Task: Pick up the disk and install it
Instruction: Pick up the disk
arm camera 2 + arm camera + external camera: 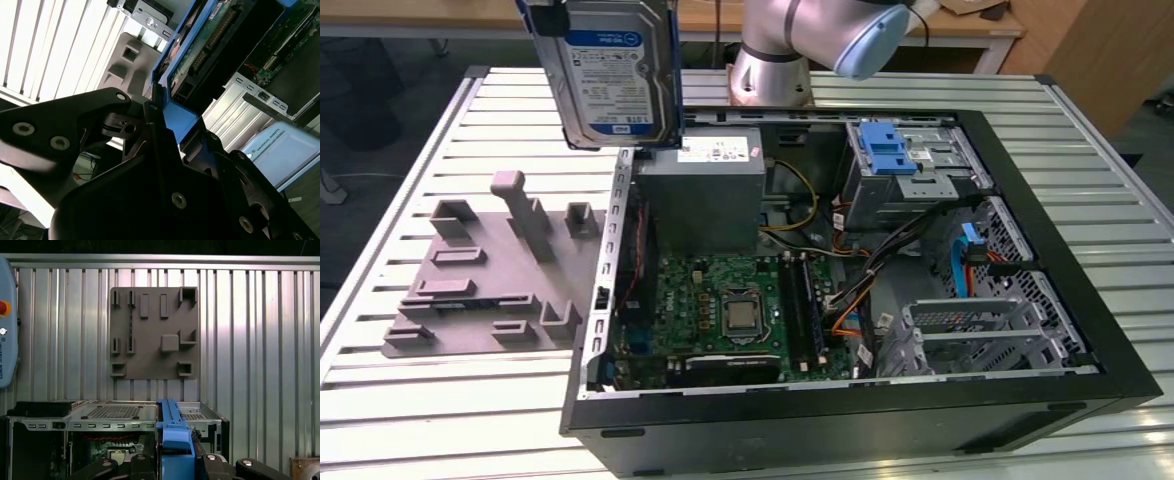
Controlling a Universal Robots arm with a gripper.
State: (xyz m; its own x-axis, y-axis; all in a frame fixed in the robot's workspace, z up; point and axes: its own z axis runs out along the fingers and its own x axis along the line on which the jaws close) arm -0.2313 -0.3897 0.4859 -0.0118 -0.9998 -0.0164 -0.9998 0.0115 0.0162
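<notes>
The disk (pixel 616 75), a silver hard drive with a blue-and-white label and a blue carrier frame, hangs upright in the air. It is above the open computer case's edge on the exterior view's left. My gripper (pixel 548 18) is shut on its upper end. In the second wrist view the black fingers (pixel 131 127) clamp the blue carrier (pixel 179 119), and the drive's green circuit board (pixel 210 35) runs away from them. The first wrist view looks down past the gripper (pixel 175 462) and the blue carrier edge (pixel 171 427) to the case below.
The open computer case (pixel 1067 300) lies on the slatted metal table, with a motherboard (pixel 727 310), a grey power supply (pixel 707 190) and a silver drive cage with a blue latch (pixel 907 160). A grey fixture plate (pixel 480 280) lies on the exterior view's left. The arm's base (pixel 771 70) stands behind.
</notes>
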